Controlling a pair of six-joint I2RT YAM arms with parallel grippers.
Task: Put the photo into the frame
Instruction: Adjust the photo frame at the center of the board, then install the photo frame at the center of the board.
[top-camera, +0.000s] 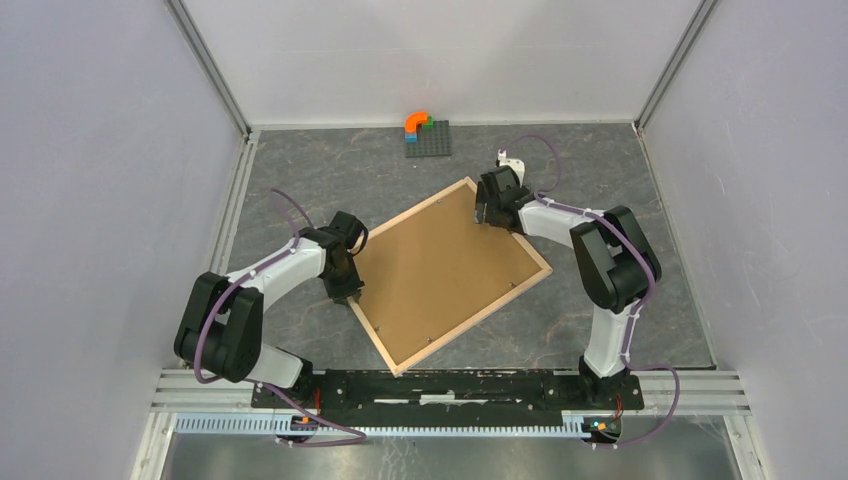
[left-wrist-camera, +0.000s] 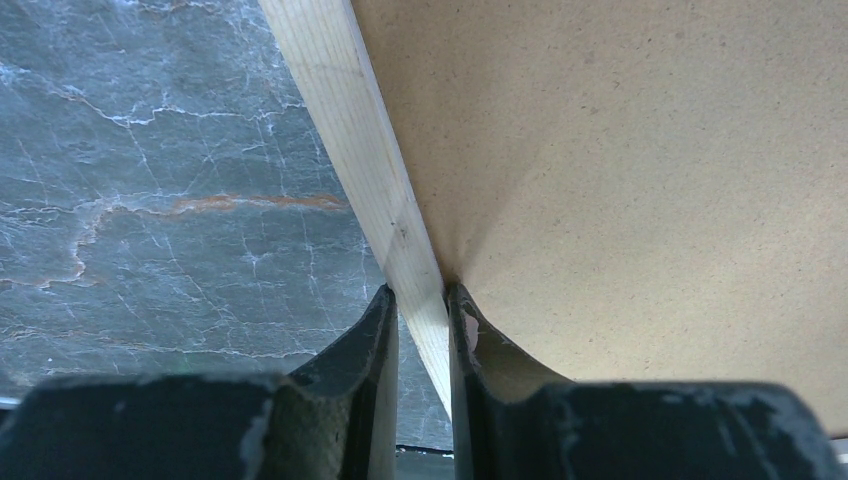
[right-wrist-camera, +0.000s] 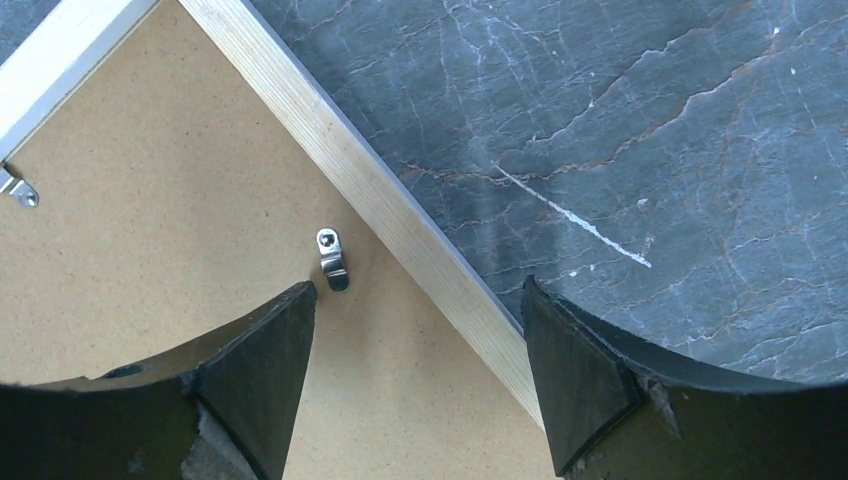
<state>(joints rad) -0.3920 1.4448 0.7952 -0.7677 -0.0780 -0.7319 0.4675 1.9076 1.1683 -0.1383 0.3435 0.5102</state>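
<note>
Shows a dark, white-veined stone-look table (top-camera: 300, 170) boxed in by plain pale walls (top-camera: 440, 50), with the frame (top-camera: 474, 321) lying back-up at its middle, brown backing board (top-camera: 440, 270) inside it. Finds the left gripper (left-wrist-camera: 420, 295) clenched on the frame's left rail, the right gripper (right-wrist-camera: 418, 290) spread wide astride the far rail.

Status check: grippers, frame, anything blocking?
Left gripper shut on frame rail. Right gripper open, straddling far rail. Backing board in frame; photo not visible.
</note>
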